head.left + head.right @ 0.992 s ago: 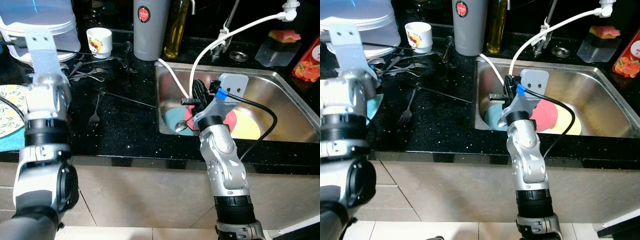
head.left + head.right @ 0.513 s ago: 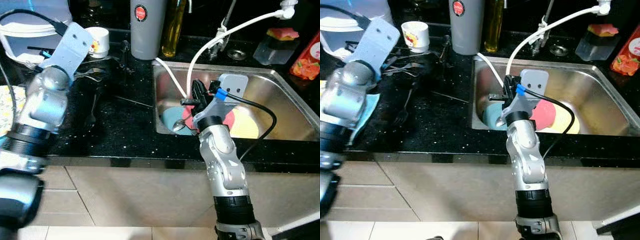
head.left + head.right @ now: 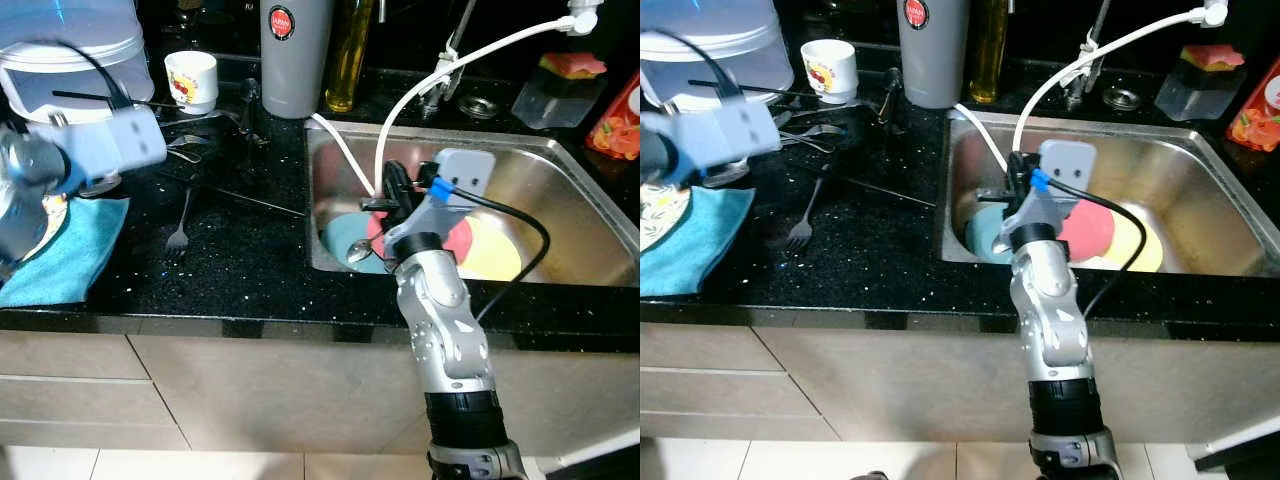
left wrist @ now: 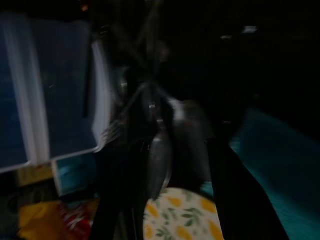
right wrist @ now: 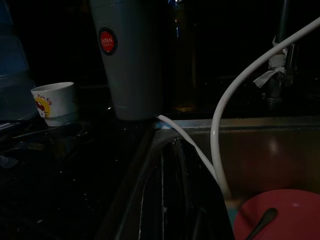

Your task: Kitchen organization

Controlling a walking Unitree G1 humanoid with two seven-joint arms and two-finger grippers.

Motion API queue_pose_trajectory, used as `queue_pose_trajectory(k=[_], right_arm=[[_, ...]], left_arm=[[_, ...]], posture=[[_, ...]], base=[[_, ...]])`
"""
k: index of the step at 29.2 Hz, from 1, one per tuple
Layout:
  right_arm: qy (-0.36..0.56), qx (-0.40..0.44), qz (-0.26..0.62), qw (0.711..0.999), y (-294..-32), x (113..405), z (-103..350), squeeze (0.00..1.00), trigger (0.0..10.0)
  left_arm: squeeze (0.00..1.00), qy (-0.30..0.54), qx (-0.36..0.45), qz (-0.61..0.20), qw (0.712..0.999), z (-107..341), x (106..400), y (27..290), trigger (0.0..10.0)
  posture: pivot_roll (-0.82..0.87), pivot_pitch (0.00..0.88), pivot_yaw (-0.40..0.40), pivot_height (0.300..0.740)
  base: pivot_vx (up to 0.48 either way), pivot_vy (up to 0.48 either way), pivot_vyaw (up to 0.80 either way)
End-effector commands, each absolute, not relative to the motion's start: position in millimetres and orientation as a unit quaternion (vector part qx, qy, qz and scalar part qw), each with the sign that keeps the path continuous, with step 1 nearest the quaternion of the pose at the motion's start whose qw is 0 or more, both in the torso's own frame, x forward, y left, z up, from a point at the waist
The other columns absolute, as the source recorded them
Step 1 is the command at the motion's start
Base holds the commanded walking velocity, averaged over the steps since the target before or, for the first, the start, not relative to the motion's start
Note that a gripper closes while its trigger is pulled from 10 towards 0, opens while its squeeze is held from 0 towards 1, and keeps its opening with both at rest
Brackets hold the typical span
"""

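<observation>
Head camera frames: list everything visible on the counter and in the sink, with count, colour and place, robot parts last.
flask: one, grey with red badge, counter behind the sink corner
oil bottle: one, yellow-green, right of the flask
cup: one, white with print, left of the flask
container: one, clear bluish, counter's far left
cloth: one, teal, counter's front left
fork: one, metal, alone on the black counter
cutlery pile: several, dark metal, below the cup
plates: three, blue, pink, yellow, in the sink
spoon: one, metal, on the blue plate
hose: one, white, into the sink
left pincer: blurred, above the cutlery
right pincer: black, over the sink's left side
</observation>
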State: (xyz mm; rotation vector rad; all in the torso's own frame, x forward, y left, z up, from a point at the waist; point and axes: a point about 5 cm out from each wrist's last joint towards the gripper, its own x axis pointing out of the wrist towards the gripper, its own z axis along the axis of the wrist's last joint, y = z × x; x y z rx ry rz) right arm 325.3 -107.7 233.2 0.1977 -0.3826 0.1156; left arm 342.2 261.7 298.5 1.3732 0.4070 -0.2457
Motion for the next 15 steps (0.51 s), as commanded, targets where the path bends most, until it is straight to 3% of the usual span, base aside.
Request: queue_pose_trajectory(k=[1, 15], right_arm=[[-0.189, 0.101, 0.053, 0.975, -109, 326, 231, 0.0, 10.0], [-0.193, 0.102, 0.048, 0.975, -111, 326, 232, 0.0, 10.0]], left_arm=[[0.0, 0.201, 0.647, -0.136, 0.723, 297, 336, 262, 10.0], [0.0, 0.237, 0.701, -0.174, 0.649, 276, 342, 265, 10.0]], posture=[[0.34, 0.076, -0.039, 0.74], [0.32, 0.06, -0.029, 0.74]], base=[[0.0, 0.0, 0.0], [0.0, 0.0, 0.0]])
